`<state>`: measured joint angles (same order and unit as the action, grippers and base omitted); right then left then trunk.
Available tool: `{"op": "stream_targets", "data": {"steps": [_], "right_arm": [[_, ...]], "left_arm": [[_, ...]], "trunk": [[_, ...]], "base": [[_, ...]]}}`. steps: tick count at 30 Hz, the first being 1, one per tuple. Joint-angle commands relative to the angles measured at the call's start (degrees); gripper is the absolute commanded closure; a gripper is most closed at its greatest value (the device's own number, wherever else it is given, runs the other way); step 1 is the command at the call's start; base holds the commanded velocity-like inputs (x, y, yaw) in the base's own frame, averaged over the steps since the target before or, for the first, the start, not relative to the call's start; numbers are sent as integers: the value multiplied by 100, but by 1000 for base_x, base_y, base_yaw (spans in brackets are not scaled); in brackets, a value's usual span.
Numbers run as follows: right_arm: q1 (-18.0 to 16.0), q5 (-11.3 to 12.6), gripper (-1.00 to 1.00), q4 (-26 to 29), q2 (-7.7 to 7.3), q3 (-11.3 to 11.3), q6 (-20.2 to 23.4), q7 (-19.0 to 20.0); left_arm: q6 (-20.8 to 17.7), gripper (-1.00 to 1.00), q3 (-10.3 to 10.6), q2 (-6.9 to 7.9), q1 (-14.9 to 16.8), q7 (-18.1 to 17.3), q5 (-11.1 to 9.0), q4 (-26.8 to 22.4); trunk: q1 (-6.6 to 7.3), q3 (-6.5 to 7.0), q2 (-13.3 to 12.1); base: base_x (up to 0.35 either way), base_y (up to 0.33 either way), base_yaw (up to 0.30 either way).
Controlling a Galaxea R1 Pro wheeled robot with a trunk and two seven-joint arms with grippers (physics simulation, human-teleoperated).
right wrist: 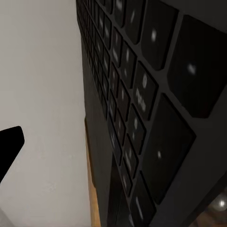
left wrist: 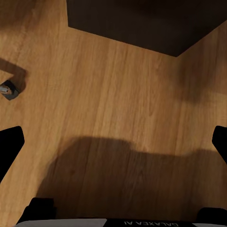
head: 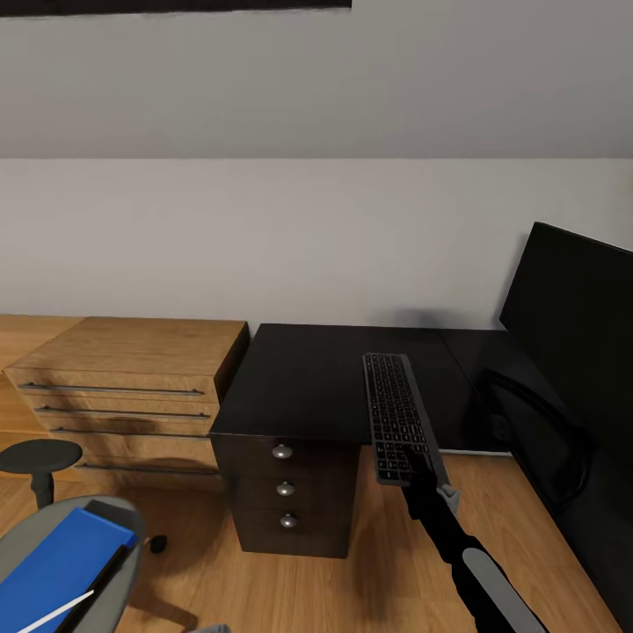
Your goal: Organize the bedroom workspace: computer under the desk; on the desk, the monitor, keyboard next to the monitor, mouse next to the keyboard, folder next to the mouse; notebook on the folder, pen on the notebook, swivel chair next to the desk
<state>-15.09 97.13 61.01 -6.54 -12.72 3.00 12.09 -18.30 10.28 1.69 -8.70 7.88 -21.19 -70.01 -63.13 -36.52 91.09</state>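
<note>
Head view: keyboard (head: 397, 417) overhanging black desk (head: 308, 387), wood floor (head: 396, 563).

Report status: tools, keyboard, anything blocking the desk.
Right tool shut on keyboard, far end over desk, near end overhanging. Left tool open over floor. Monitor to the right.

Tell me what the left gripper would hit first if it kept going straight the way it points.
Probably the bare wood floor: the left gripper looks open, nothing between its fingers. The desk lies farther off; depth is unclear.

Home bedroom-office | black desk (head: 308, 378), monitor (head: 571, 308), wood chest (head: 132, 369), swivel chair (head: 26, 545), wood floor (left wrist: 118, 118)
</note>
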Motion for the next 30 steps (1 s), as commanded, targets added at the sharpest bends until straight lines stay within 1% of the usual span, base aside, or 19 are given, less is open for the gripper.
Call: {"op": "stream_targets", "data": {"steps": [1, 9, 17, 23, 30], "right_arm": [[-3, 60, -100, -1, -5, -12, 8, 22], [-3, 60, -100, -1, -5, -12, 8, 22], [-3, 60, -100, -1, -5, -12, 8, 22], [-3, 60, -100, -1, -5, -13, 8, 22], [-3, 63, -100, -1, -5, -19, 8, 22]], "left_arm": [[-18, -100, 18, 6, 0, 56, -62, -12], [-12, -100, 14, 6, 0, 56, -68, -12], [-12, -100, 18, 6, 1, 56, -69, -4], [-16, -100, 18, 6, 0, 56, -69, -4], [-16, -100, 12, 6, 0, 56, -69, 53]], "trunk": [[0, -4, 3], [0, -4, 3], [0, -4, 3], [0, -4, 3], [0, -4, 3]], "base": [[0, 0, 0], [-35, 0, 0], [-269, 0, 0], [-97, 0, 0], [-278, 0, 0]]}}
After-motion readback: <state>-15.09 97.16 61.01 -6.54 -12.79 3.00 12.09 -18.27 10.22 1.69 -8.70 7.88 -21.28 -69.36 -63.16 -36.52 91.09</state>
